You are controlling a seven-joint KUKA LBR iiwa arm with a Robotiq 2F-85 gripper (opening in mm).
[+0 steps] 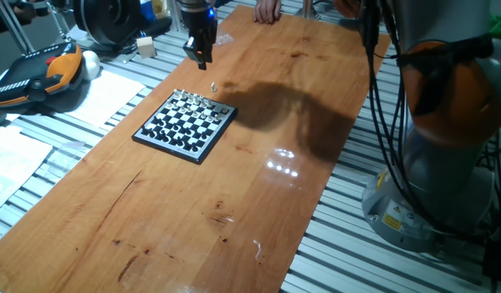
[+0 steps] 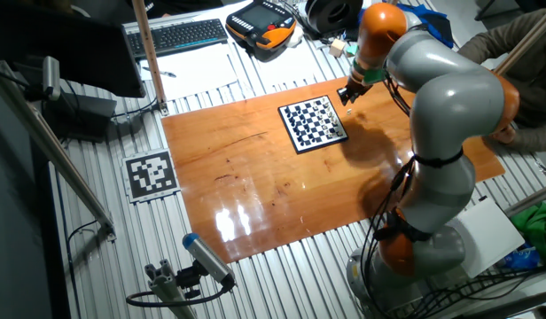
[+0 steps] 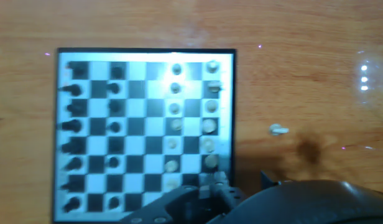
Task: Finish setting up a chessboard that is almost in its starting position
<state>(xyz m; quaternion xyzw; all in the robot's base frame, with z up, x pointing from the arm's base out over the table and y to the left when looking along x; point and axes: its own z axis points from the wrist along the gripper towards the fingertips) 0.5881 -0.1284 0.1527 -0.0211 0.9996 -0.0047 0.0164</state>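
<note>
Now, up above the wooden table [image 1: 234, 203], gripper [image 1: 201, 54] hanging clear of everything; nothing visibly held, fingers [image 1: 203, 50] close together as far as can be told from the fixed view, though true width impossible to judge; in the hand view only dark housing at the bottom edge, tips not clearly made out.

Over to the chessboard [image 1: 185, 124]; lying flat toward the far end of the table, dark pieces lined up along one side, pale pieces along the other, a gap or two among the pale rows.

And there, off the board: one stray pale piece [image 3: 277, 130] alone on the bare wood, just beside the pale side's rim, apparently standing upright; also caught in one fixed view [image 1: 213, 85], between gripper and board.

Key relation: stray piece below and slightly boardward of the fingers, nearer to them than the board itself; probably a short drop and a pinch across the narrow waist needed; tiny target, easy to knock rolling.
</note>
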